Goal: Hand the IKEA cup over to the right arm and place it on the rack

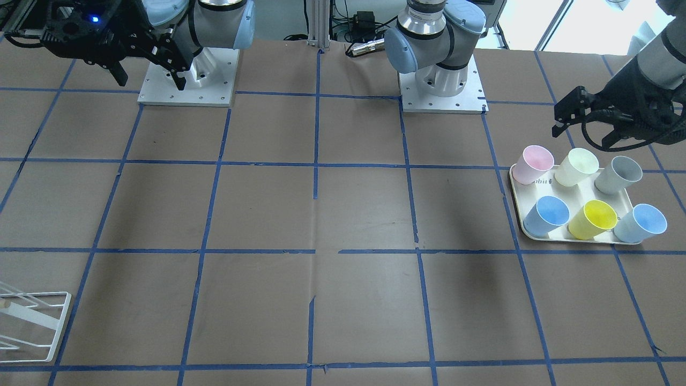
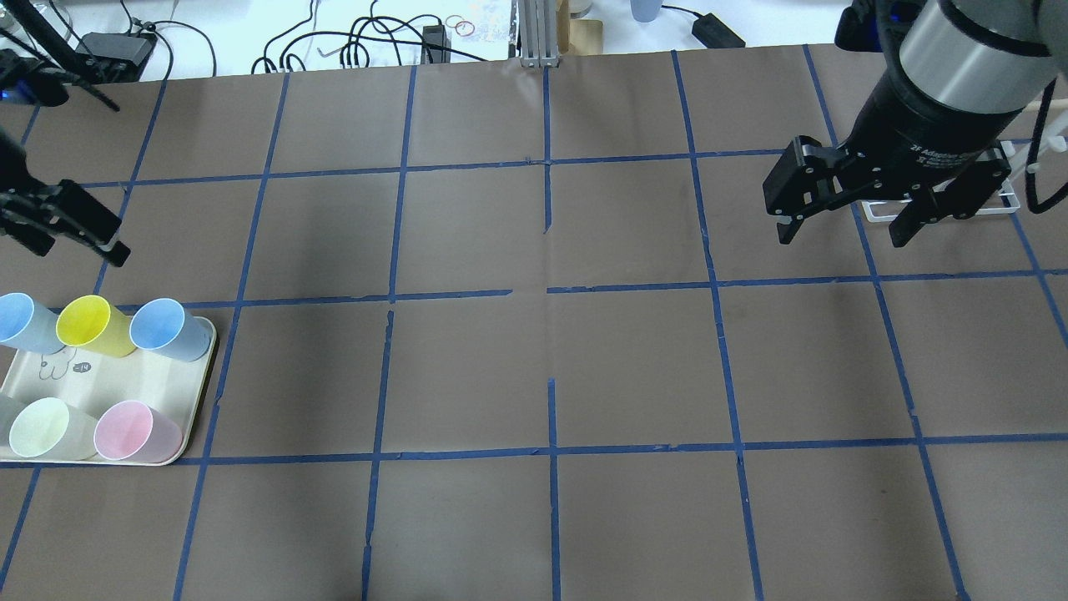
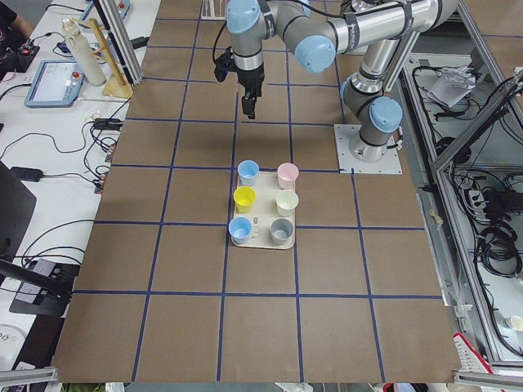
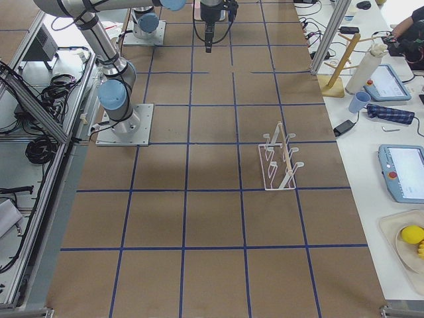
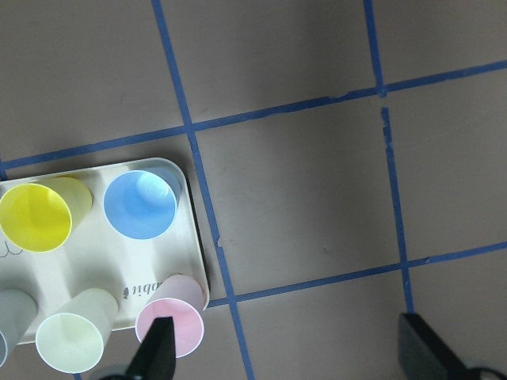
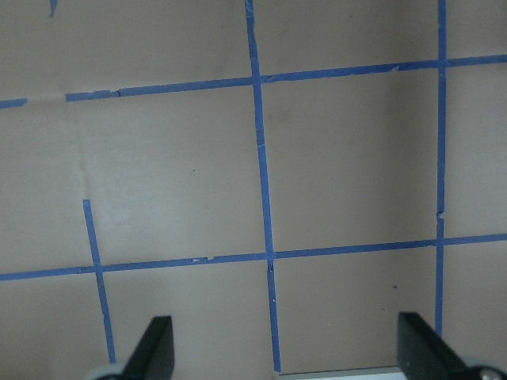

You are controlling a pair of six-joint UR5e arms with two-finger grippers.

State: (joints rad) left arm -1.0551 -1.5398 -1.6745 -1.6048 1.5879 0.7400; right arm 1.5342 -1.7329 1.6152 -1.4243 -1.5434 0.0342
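Note:
The pale pink IKEA cup (image 1: pixel 532 164) stands upright at a corner of a cream tray (image 1: pixel 517 203) with several other cups. It also shows in the overhead view (image 2: pixel 136 431) and in the left wrist view (image 5: pixel 170 324). My left gripper (image 1: pixel 581 134) hangs open and empty above the table beside the tray, touching no cup; it also shows in the overhead view (image 2: pixel 73 246). My right gripper (image 2: pixel 843 238) is open and empty, high over the far side of the table. The white wire rack (image 4: pixel 281 159) stands on the table, partly hidden behind the right gripper in the overhead view (image 2: pixel 943 209).
On the tray with the pink cup stand a cream-yellow cup (image 1: pixel 576 166), a grey cup (image 1: pixel 618 174), a yellow cup (image 1: pixel 592 219) and two blue cups (image 1: pixel 546 214). Brown paper with a blue tape grid covers the table. Cables lie beyond the far edge (image 2: pixel 359 42).

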